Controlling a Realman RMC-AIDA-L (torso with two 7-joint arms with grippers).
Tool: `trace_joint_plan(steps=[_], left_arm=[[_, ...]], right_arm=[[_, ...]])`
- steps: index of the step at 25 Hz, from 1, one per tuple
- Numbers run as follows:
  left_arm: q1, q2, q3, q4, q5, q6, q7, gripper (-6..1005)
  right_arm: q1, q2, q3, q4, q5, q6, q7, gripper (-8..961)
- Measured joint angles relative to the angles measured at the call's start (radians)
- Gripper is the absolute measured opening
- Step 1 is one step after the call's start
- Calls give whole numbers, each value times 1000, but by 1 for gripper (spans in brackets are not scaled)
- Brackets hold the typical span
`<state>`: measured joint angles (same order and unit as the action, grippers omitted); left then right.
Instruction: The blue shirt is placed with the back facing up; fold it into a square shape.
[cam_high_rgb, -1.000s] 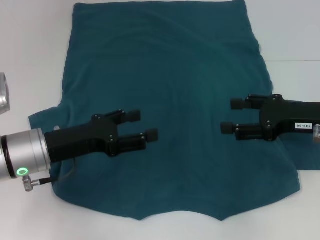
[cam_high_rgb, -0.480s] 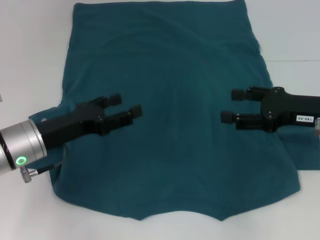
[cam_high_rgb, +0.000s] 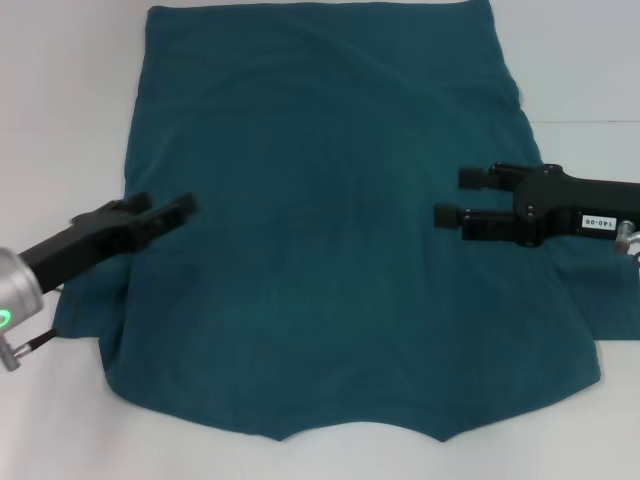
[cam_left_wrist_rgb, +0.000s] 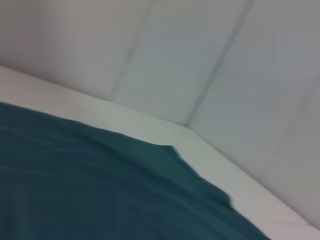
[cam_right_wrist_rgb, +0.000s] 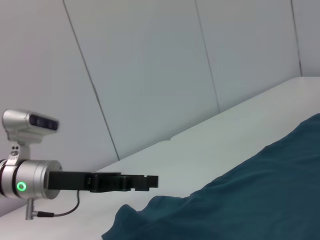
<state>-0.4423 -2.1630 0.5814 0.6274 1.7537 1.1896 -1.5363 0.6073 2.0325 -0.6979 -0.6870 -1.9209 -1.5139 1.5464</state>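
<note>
No fold shows yet — the blue shirt (cam_high_rgb: 330, 230) lies spread flat on the white tabletop (cam_high_rgb: 60, 110), while the left end effector (cam_high_rgb: 160, 213) and right end effector (cam_high_rgb: 462, 196) hover over its sides, fingers parted, holding nothing.

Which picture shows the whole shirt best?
The head view: the shirt lies spread flat with nearly its whole outline visible. The left wrist view shows only one blurry edge; the right wrist view shows one rumpled corner.
</note>
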Motion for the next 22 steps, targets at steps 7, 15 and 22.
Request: trace_joint_plan(steps=[7,15,22], left_arm=[[51,0,-56,13,3,-7,-2,842],[106,-4,-107,18,6,-10,1,836],[128,-6,-131,4,12,-43,5,831]], right_arm=[[10,12,0,3,0,28,1,876],[19,15,-1,4,-1,35,1,876],[24,15,-9,12,-1,42,1,876]])
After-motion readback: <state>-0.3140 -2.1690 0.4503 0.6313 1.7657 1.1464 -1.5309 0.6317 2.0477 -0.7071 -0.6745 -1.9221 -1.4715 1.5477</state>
